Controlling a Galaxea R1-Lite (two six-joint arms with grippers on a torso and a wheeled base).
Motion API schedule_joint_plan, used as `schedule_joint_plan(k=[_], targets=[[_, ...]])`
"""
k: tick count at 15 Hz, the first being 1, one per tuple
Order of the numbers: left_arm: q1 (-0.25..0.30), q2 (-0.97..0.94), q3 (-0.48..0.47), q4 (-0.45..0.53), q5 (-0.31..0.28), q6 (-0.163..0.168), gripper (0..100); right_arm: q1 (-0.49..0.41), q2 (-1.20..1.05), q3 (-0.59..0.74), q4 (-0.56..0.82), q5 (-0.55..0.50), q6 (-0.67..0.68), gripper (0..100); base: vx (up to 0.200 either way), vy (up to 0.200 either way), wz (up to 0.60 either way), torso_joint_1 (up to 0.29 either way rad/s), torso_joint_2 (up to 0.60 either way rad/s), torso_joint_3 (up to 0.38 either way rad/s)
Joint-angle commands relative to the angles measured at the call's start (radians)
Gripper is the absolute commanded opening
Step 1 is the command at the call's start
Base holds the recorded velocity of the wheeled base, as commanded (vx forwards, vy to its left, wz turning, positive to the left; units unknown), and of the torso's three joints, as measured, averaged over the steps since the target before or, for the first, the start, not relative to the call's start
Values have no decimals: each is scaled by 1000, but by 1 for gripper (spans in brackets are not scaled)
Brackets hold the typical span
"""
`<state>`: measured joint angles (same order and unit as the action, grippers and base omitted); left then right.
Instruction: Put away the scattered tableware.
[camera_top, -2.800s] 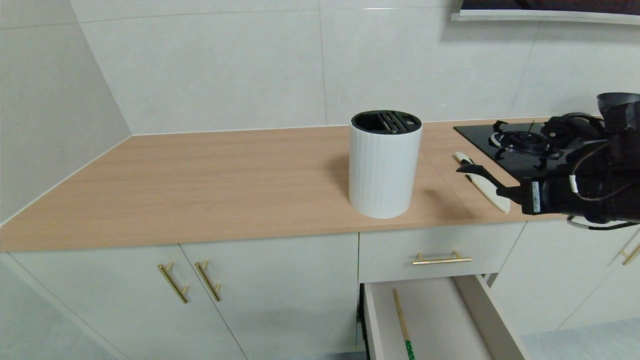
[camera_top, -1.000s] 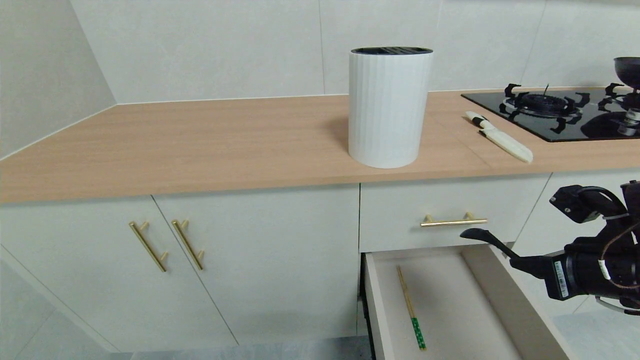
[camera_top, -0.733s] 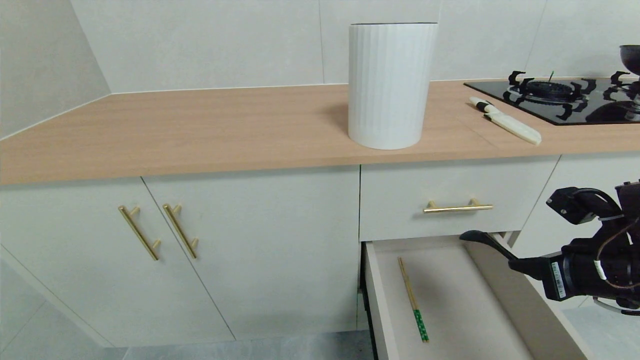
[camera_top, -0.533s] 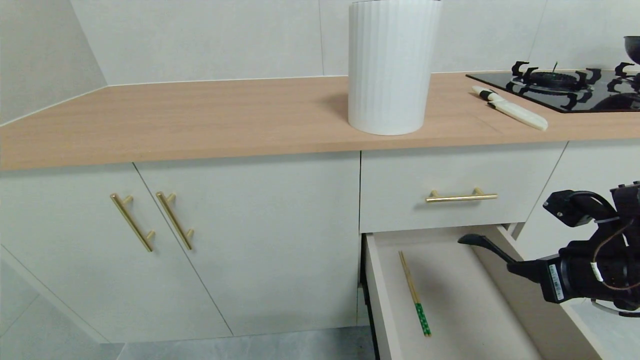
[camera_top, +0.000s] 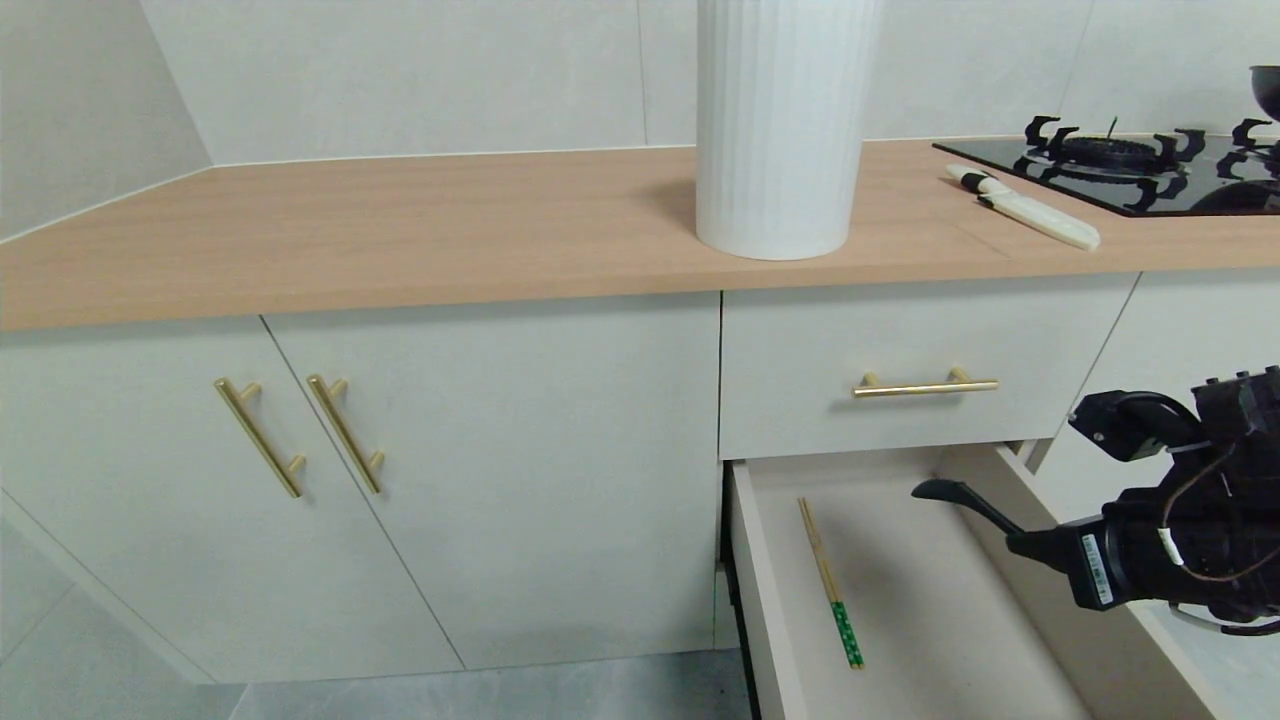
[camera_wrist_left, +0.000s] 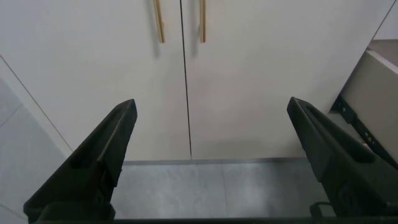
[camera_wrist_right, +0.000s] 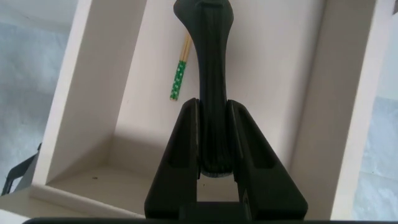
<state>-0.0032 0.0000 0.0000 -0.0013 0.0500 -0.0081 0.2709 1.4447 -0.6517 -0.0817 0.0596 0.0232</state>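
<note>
- The right hand (camera_wrist_right: 213, 112) is clamped shut on the handle of a black utensil (camera_wrist_right: 208, 56), probably a spoon, which sticks straight out beyond the fingers.
- The utensil hangs above the open drawer (camera_top: 752, 590), clear of its floor and nearer its right wall. Its long axis runs roughly parallel to the side walls, tip toward the back.
- A pair of chopsticks (camera_top: 830, 590) lies lengthwise near the drawer's left wall, apart from the utensil.
- The drawer floor is directly below, so the move probably only calls for lowering and letting go.
- The left hand (camera_wrist_left: 211, 109) is spread wide and empty, facing the cupboard doors (camera_wrist_left: 249, 74), farther from the drawer.
</note>
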Motion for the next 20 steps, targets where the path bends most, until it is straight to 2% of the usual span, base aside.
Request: schedule_joint_plan(k=[1, 4, 8, 13, 15, 20], targets=[[0, 0, 0, 0, 1, 0, 100, 1, 52, 1, -21, 0, 0, 0, 0, 0, 0, 0, 0, 0], [0, 0, 0, 0, 1, 0, 100, 1, 180, 1, -132, -9, 12, 0, 0, 0, 0, 0, 0, 0], [0, 0, 0, 0, 1, 0, 100, 2, 356, 4, -342, -12, 178, 0, 0, 0, 0, 0, 0, 0], [0, 0, 0, 0, 1, 0, 100, 4, 522, 3, -388, -75, 181, 0, 0, 0, 0, 0, 0, 0], [0, 0, 0, 0, 1, 0, 100, 2, 649, 9, -521, -107, 181, 0, 0, 0, 0, 0, 0, 0], [0, 0, 0, 0, 1, 0, 100, -9, 801, 12, -667, -185, 176, 0, 0, 0, 0, 0, 0, 0]])
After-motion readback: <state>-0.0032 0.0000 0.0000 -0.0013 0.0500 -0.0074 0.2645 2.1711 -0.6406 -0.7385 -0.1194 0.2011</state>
